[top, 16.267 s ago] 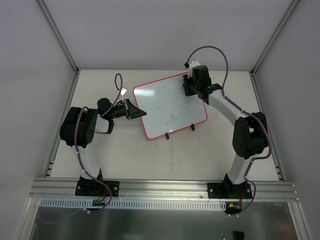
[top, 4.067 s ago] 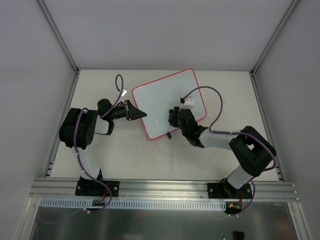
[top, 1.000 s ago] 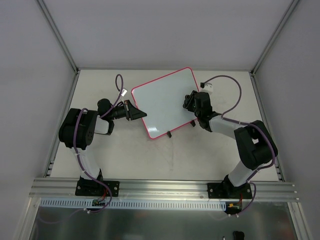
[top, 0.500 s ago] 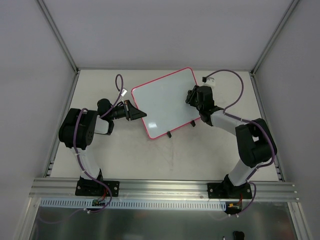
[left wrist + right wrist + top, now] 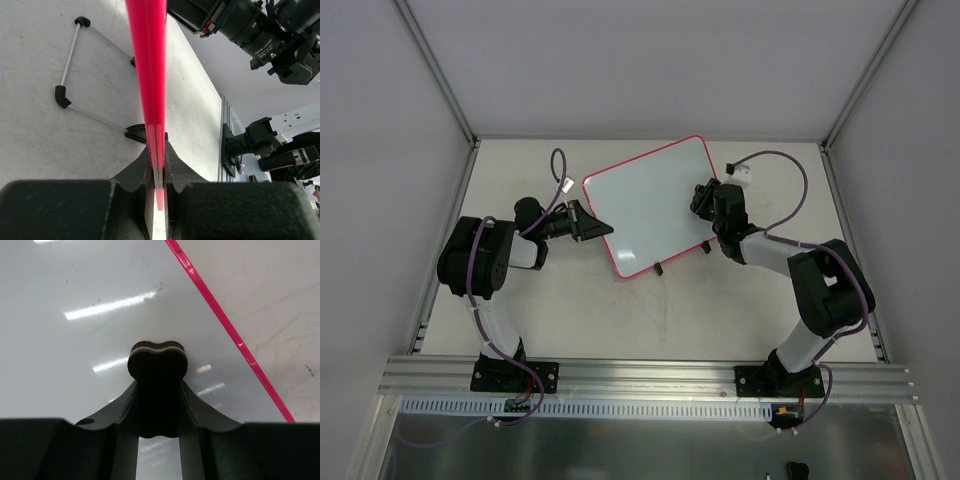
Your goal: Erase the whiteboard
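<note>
The whiteboard (image 5: 655,205) sits skewed at the far middle of the table (image 5: 570,320), between the two arms, its two black clip feet (image 5: 660,268) on the near edge. From above, its glossy face reads as blank white, with no blue writing that I can make out. The right wrist view shows only glare streaks and a few tiny dark specks (image 5: 160,288) away from the pink frame, so the erasing looks all but finished. What seems left is a last pass over those specks, then lifting off.

The left gripper (image 5: 156,167) is closed tight on the board's left edge, its fingers pinching the pink frame (image 5: 147,60) and steadying it. The right gripper (image 5: 158,385) is closed around a small black eraser (image 5: 158,360), whose pad is against the white surface just inside the right frame; I cannot tell how hard it presses.

No bin, tray or other container shows in any view, so there are no contents to report
</note>
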You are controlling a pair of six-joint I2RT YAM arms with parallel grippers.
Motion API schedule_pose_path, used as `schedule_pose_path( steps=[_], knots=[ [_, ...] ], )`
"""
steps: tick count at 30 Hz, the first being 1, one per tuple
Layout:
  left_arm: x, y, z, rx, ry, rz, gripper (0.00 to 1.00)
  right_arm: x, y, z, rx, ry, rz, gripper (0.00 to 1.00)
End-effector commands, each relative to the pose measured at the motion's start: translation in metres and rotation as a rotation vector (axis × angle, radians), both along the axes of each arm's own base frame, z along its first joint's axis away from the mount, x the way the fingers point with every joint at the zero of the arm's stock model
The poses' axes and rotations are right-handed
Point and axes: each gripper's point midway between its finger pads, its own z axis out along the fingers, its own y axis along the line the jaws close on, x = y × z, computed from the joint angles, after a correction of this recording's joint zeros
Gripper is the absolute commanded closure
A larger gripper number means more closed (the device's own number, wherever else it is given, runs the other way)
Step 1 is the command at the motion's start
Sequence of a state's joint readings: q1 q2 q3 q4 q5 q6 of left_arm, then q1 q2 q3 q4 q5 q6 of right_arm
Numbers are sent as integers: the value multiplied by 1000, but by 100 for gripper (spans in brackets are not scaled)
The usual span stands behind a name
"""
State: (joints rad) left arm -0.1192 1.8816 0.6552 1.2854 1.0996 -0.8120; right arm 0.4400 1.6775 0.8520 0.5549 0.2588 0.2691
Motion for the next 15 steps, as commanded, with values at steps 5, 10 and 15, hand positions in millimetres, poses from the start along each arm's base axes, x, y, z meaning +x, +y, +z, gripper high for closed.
schedule_pose_path(
  steps=[5, 10, 15],
  knots=[
    [-9, -5, 56, -29, -468, -68, 100, -44, 24, -44, -43, 109, 74, 100],
    [-9, -5, 56, -29, -468, -68, 100, -57, 35, -49, -67, 114, 110, 100],
    [-9, -5, 56, -29, -468, -66, 100, -76, 31, -63, -66, 153, 109, 100]
  ],
)
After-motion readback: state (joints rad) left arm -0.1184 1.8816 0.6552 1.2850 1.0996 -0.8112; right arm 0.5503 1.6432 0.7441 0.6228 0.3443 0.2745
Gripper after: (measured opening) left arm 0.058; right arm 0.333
